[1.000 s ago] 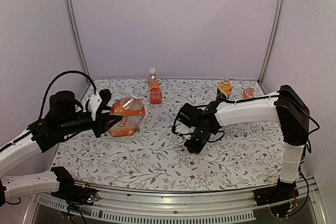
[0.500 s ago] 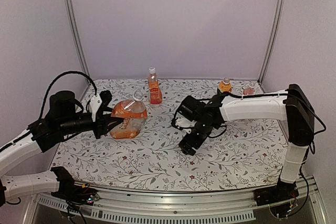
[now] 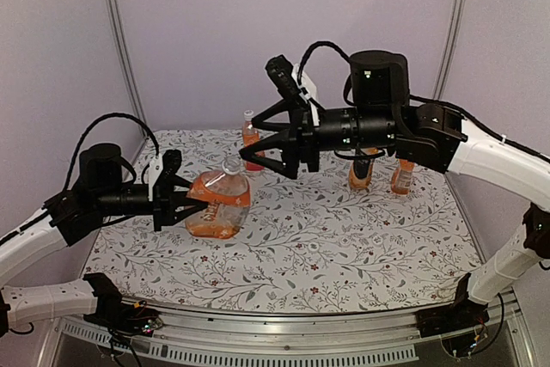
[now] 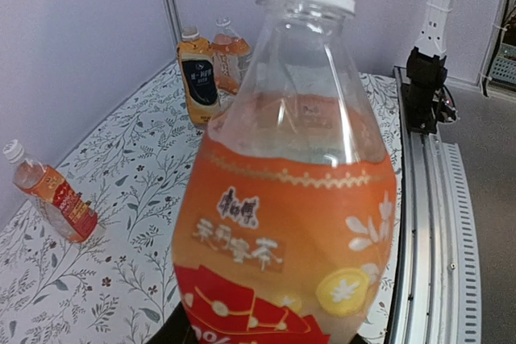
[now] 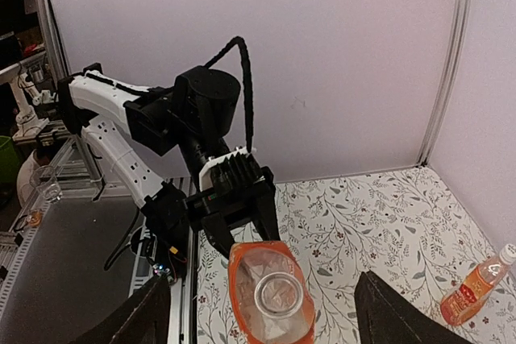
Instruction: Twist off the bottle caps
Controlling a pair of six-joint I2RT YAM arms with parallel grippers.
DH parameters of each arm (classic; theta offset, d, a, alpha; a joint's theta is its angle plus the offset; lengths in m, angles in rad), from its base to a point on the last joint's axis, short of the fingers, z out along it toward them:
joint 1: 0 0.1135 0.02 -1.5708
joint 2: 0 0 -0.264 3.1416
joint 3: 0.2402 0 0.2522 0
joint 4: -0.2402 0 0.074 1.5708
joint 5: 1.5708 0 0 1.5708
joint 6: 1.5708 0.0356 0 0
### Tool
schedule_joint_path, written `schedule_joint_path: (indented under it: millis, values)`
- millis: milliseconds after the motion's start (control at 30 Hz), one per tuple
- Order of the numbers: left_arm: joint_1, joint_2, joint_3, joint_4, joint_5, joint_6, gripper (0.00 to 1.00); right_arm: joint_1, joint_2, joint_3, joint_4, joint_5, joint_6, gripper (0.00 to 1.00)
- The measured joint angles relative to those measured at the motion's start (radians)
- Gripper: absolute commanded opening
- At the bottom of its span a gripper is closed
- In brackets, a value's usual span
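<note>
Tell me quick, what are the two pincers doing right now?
Left pincer: closed on the big clear plastic bottle with the orange label.
Right pincer: open, holding nothing.

the table (image 3: 344, 238) is covered in a pale cloth printed with leafy twigs and small dark flowers. a slim bottle (image 3: 249, 132) of orange drink stands at the far middle with its white cap (image 3: 248, 114) on. two more bottles stand side by side at the far right, the dark-labelled bottle (image 3: 362, 169) left of the clear bottle (image 3: 402, 176). a big bottle (image 3: 219, 204) is held tilted in the air by the left pincer.
</note>
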Motion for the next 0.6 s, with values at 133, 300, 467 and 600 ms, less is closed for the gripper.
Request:
schedule_joint_path:
  millis: [133, 300, 467, 600]
  values:
    - [0.0, 0.002, 0.009, -0.002, 0.025, 0.0, 0.16, 0.005, 0.086, 0.054, 0.072, -0.032, 0.017, 0.67]
    - [0.0, 0.002, 0.012, -0.005, 0.04, 0.0, 0.16, 0.009, 0.164, 0.054, 0.08, -0.069, 0.04, 0.52]
    - [-0.001, 0.002, 0.012, -0.009, 0.047, 0.0, 0.16, 0.009, 0.19, 0.054, 0.081, -0.083, 0.064, 0.41]
    - [-0.001, 0.002, 0.012, -0.009, 0.046, -0.004, 0.16, 0.009, 0.195, 0.054, 0.086, -0.086, 0.076, 0.44]
